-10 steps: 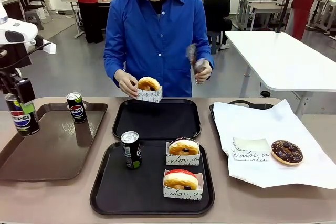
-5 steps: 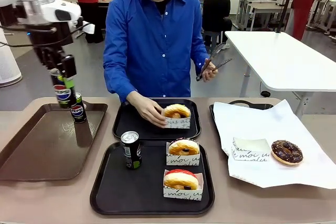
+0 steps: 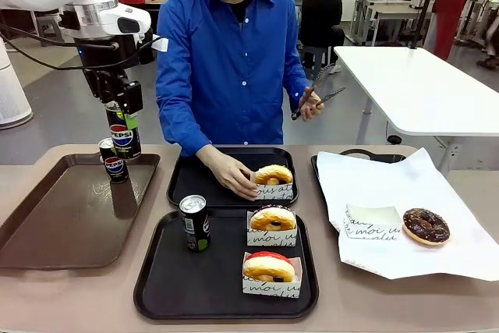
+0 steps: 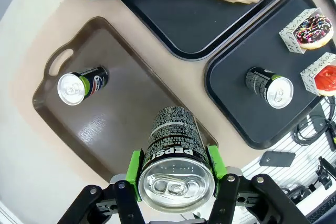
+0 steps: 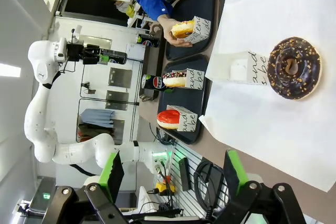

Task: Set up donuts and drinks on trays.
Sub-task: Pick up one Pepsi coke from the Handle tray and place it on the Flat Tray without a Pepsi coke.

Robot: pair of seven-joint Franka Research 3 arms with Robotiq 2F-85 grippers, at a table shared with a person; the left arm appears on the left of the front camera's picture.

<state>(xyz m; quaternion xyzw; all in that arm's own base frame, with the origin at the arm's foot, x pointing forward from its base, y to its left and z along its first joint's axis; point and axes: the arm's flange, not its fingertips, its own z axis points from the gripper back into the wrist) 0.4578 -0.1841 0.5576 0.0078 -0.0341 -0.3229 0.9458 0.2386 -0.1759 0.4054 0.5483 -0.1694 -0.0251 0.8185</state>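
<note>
Read the table in the front view as a clock face, with twelve at the far edge. A person in a blue shirt [image 3: 234, 52] stood at twelve. A long brown plastic tray [image 3: 54, 224] lay at nine, apparently the stock of drinks. A white paper sheet [image 3: 390, 185] covered three o'clock, seemingly the donut supply. On it a chocolate-iced ring donut [image 3: 426, 225] lay bare beside an empty white script-printed paper box [image 3: 373, 221].

Two black rimmed plastic trays sat mid-table, the far black tray [image 3: 203, 185] toward twelve and the near black tray [image 3: 164, 286] toward six.

Your left gripper [image 3: 125, 124] hung at ten o'clock above the brown tray's far end. Its green pads were clamped on a dark Pepsi can [image 3: 118, 136], held upright so it could be set down standing. Your right gripper [image 5: 173, 169] had its fingers spread wide, with nothing between them.

A second Pepsi can [image 3: 114, 163] stood on the brown tray. A black-and-green can [image 3: 194, 222], a sprinkled boxed donut [image 3: 273, 225] and a red-iced boxed donut [image 3: 270, 272] occupied the near tray.

The person's hand [image 3: 232, 173] rested on a yellow-iced boxed donut [image 3: 273, 180] in the far tray, which I judge lacked a drink.
</note>
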